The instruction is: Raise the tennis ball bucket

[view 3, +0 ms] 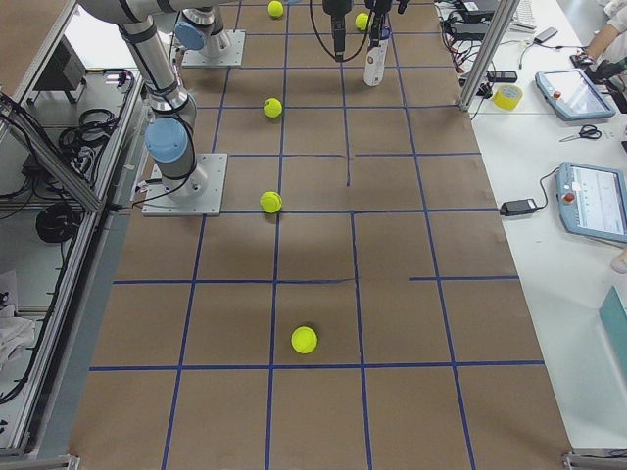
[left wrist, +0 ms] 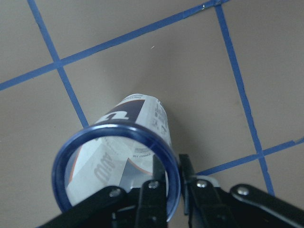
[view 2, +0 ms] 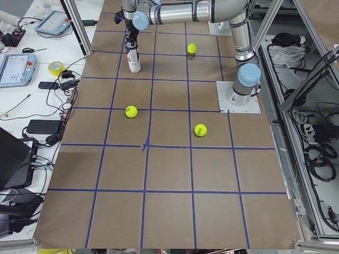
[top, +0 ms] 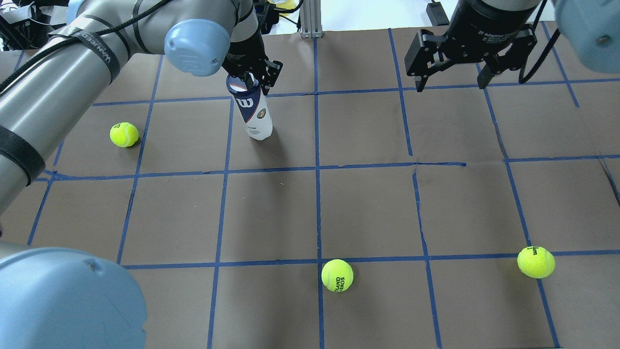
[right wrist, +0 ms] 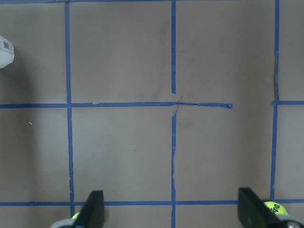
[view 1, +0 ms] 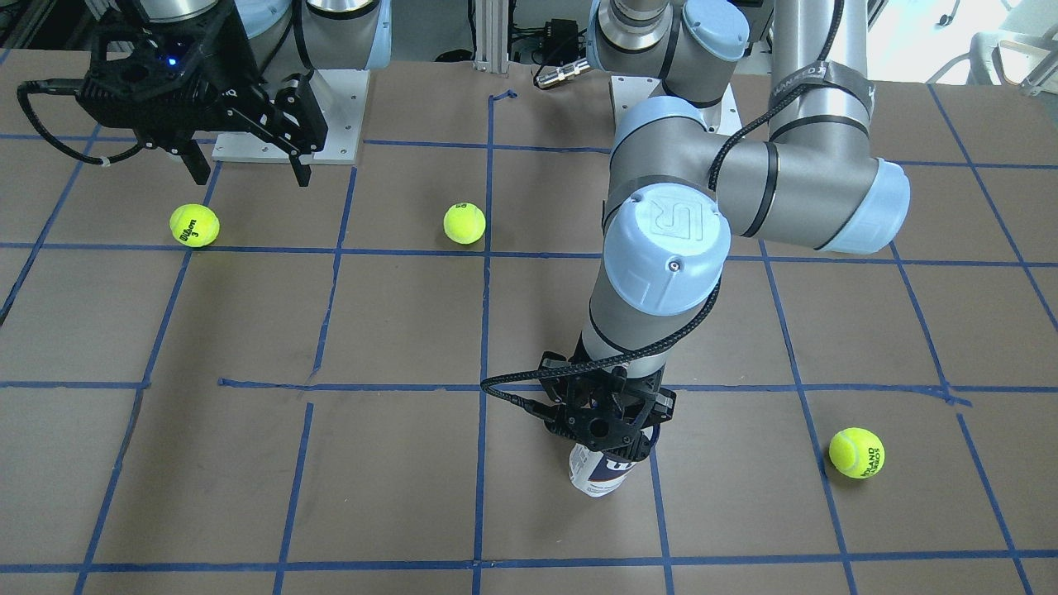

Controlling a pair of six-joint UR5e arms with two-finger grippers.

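Observation:
The tennis ball bucket (top: 255,114) is a clear can with a white-and-navy label and a dark blue rim. It is about upright, at the far left part of the brown table in the overhead view. My left gripper (top: 251,81) is opening around its rim. In the left wrist view (left wrist: 171,167) one finger is inside the open mouth and one outside the bucket (left wrist: 118,156). The bucket also shows in the front view (view 1: 597,477) under the left gripper (view 1: 616,446). I cannot tell if its base touches the table. My right gripper (top: 453,80) hangs open and empty, far to the right.
Five yellow-green tennis balls lie loose on the table, among them one left of the bucket (top: 124,134), one near the front middle (top: 337,275), one at the front right (top: 535,261). Blue tape lines grid the table (top: 368,208). The left arm spans the table's left side.

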